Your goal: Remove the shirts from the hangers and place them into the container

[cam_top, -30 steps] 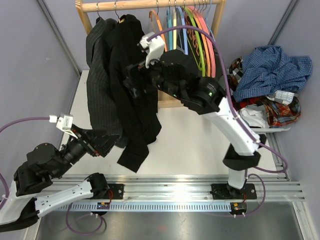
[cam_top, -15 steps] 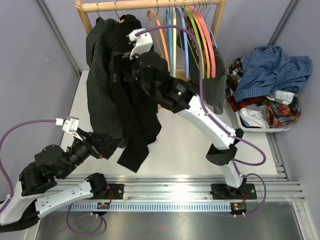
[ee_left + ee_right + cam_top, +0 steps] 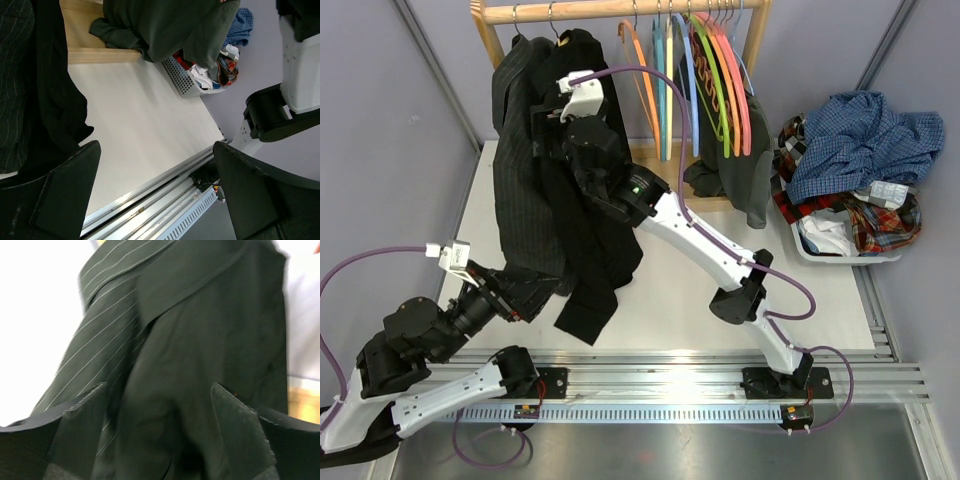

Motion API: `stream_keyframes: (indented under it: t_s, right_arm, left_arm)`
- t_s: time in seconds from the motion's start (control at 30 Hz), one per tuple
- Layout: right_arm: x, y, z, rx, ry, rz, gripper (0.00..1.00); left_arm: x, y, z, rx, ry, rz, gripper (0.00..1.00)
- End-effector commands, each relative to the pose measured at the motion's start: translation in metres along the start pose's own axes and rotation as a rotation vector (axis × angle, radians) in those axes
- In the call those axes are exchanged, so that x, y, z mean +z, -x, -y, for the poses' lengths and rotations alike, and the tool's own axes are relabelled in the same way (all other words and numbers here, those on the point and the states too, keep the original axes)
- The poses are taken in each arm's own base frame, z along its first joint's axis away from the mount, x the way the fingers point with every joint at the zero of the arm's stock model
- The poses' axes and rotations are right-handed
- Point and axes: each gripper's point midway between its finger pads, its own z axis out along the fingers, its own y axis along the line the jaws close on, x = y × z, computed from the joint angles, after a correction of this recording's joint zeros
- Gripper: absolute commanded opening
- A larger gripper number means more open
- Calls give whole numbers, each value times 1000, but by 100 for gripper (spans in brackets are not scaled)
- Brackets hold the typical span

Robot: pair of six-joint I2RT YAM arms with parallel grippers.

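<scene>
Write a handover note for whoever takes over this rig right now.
Left tool open, empty, low by the hem of the pinstriped shirt.
Right tool open at the shoulder of the black shirt, not gripping.
Both shirts hang on the rail; a dark grey garment too.
Done: blue checked shirt lies on the heap in the container.
Left: unhang those and drop them in.

black shirt (image 3: 595,215): plain | charcoal shirt (image 3: 520,180): thin pale pinstripes | blue shirt (image 3: 865,140): fine checks | hangers (image 3: 718,90): orange, green, pink

Shirts (image 3: 525,160) hang at rail (image 3: 620,11) left end; hangers (image 3: 740,110) right of them; container (image 3: 850,256) at table (image 3: 700,290) right edge, shirt (image 3: 865,140) inside.
</scene>
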Motion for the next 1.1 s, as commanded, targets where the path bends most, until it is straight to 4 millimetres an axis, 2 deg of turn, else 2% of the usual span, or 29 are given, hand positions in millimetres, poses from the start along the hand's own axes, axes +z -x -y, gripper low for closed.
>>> stream_keyframes:
  t_s: [0.0,0.03,0.17,0.2,0.27,0.3,0.33,0.4,0.47,0.53,0.57,0.6,0.63,0.67,0.7,0.77,0.8,0.87,0.9,1.03,1.07]
  right_arm:
    - [11,42,27,70,-145,183,86]
    - [12,47,31,74,-162,201,83]
    - [21,39,45,73,-203,194,70]
    - [21,37,49,70,-213,187,64]
    - [21,34,56,68,-233,172,61]
    - [19,35,58,67,-237,165,54]
    - [18,32,58,54,-238,153,52]
    - [12,40,61,55,-242,156,49]
    - [10,39,63,35,-247,146,41]
    - [5,47,66,22,-250,149,35]
    - [2,49,67,15,-255,146,26]
    - [-2,54,69,6,-256,144,22]
    - [-5,58,70,0,-257,143,8]
    - [-10,65,70,-15,-242,143,1]
    - [-13,72,70,-23,-235,153,0]
    - [-20,88,71,-33,-226,186,0]
    - [-28,110,74,-71,-229,230,0]
    - [-35,132,75,-95,-229,284,0]
    - [-42,154,75,-118,-224,336,0]
    - [-50,191,74,-173,-205,461,0]
    - [-48,196,80,-175,-207,479,0]
  left_arm:
    - [-7,9,4,-42,-34,43,99]
    - [-11,10,2,-49,-32,50,99]
    - [-17,13,-4,-52,-24,64,99]
    - [-18,13,-4,-54,-23,66,99]
    - [-19,13,-5,-53,-20,67,99]
    - [-19,13,-4,-54,-25,65,99]
    - [-19,13,-4,-55,-25,65,99]
    - [-18,12,-4,-54,-25,65,99]
    - [-16,12,-3,-55,-30,64,99]
    - [-14,11,-2,-52,-32,59,99]
    - [-14,11,-1,-51,-34,59,99]
    - [-13,11,0,-53,-35,58,99]
    - [-13,11,0,-53,-35,58,99]
    - [-13,10,-1,-52,-33,58,99]
    - [-13,10,-1,-51,-32,57,99]
    - [-12,9,-1,-50,-30,55,99]
    - [-11,9,-1,-49,-28,53,99]
    - [-11,8,-1,-48,-29,49,99]
    - [-10,8,-1,-49,-29,49,99]
    - [-9,8,1,-51,-31,47,99]
    - [-9,8,1,-52,-31,47,99]
